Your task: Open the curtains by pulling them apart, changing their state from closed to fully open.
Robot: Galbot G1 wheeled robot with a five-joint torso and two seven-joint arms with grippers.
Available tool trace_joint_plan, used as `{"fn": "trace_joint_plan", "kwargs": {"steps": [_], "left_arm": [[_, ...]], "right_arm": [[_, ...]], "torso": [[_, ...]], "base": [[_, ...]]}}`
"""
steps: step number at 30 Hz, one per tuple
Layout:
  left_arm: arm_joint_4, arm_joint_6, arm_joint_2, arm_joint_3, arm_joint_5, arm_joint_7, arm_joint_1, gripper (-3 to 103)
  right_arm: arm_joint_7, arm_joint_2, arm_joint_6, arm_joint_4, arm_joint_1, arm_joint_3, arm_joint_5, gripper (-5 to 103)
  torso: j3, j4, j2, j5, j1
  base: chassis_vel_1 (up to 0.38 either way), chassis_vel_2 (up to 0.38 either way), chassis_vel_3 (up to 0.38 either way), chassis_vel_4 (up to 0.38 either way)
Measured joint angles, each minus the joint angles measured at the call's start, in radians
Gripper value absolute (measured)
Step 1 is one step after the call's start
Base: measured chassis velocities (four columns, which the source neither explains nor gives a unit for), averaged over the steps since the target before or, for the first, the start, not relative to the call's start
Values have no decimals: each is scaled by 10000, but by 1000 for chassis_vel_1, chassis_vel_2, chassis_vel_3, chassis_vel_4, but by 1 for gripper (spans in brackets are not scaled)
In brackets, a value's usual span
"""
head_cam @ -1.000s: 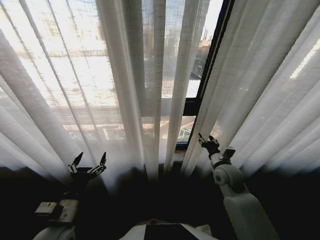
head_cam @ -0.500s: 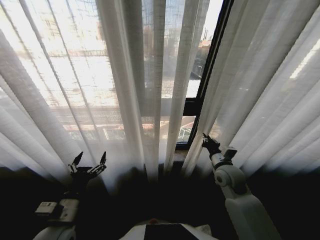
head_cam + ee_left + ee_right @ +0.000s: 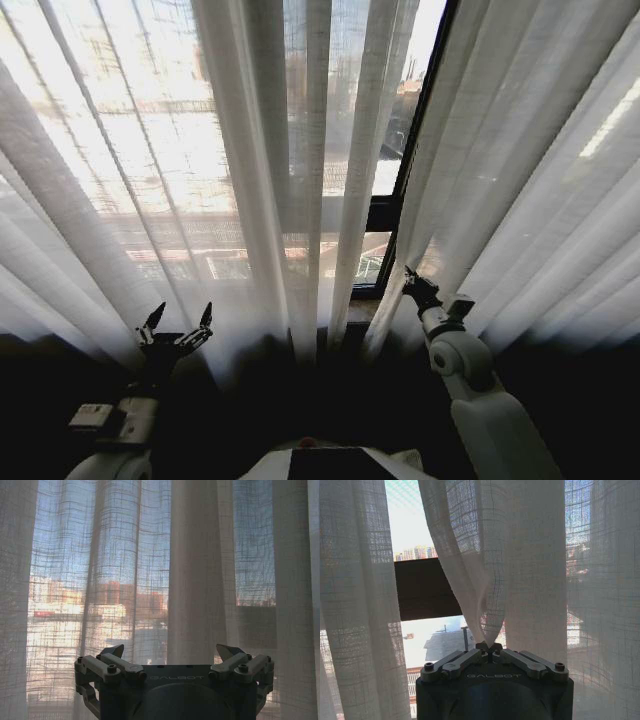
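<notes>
Two curtains [image 3: 250, 170] hang across the window, one spanning left and centre, one on the right, with a narrow gap showing the black window frame [image 3: 415, 130] between them. At the near left, the left gripper [image 3: 177, 325] hovers just short of the fabric, jaws spread and empty. At the right, the right gripper [image 3: 412, 281] pinches the right panel's inner edge, jaws pressed together on a gathered fold.

Head view: high, looks forward and down at curtains [image 3: 250, 180], both arms low in frame. Left wrist view: behind left tool [image 3: 172, 655], faces fabric close. Right wrist view: behind right tool [image 3: 491, 649], fabric very near. All share curtains.
</notes>
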Motion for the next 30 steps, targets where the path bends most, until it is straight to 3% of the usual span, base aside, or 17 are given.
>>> {"fn": "trace_joint_plan", "kwargs": {"steps": [16, 30], "left_arm": [[17, -90, -3, -3, -23, 3, -28, 100], [21, -67, -11, 12, -2, 12, -14, 100]], "right_arm": [[-35, -7, -41, 15, -33, 11, 0, 0], [-33, 14, -16, 2, -64, 37, -8, 0]], "torso": [[0, 1, 0, -2, 1], [0, 1, 0, 0, 1]], "base": [[-61, -53, 60, 57], [-269, -278, 274, 262]]}}
